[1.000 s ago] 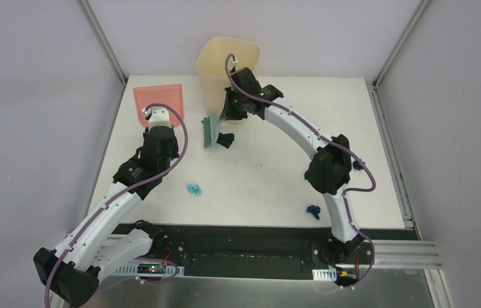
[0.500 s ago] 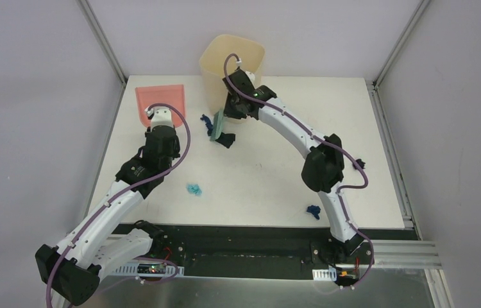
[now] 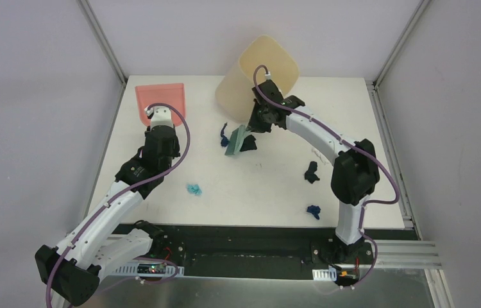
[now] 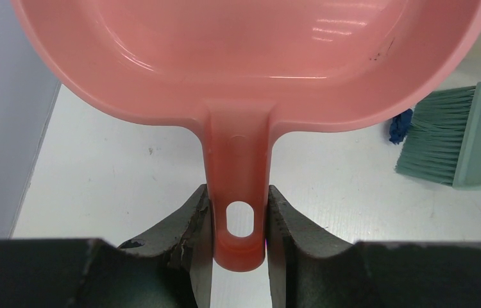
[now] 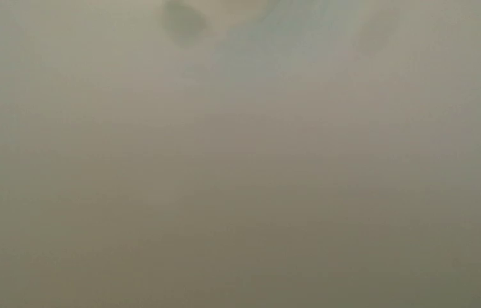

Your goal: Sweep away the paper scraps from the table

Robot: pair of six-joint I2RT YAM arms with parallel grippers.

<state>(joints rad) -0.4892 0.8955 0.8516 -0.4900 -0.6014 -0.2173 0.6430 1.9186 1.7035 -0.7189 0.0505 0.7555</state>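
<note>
My left gripper (image 4: 238, 218) clamps the pink dustpan (image 4: 251, 51) by its handle at the bench's (image 3: 263, 192) far-left corner. My right gripper (image 3: 255, 125) grips the green brush (image 3: 235, 141). Paper scraps (image 3: 194, 189) lie scattered mid-bench and near-right, two beside the bristles.

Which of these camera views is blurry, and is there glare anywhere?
Right wrist view: all blur, a beige haze with one dark smudge at top. Left wrist view: sharp, white glare streaks inside the dustpan, brush bristles crisp. Top view: even light, soft shadows, glare on the near metal ledge.
</note>
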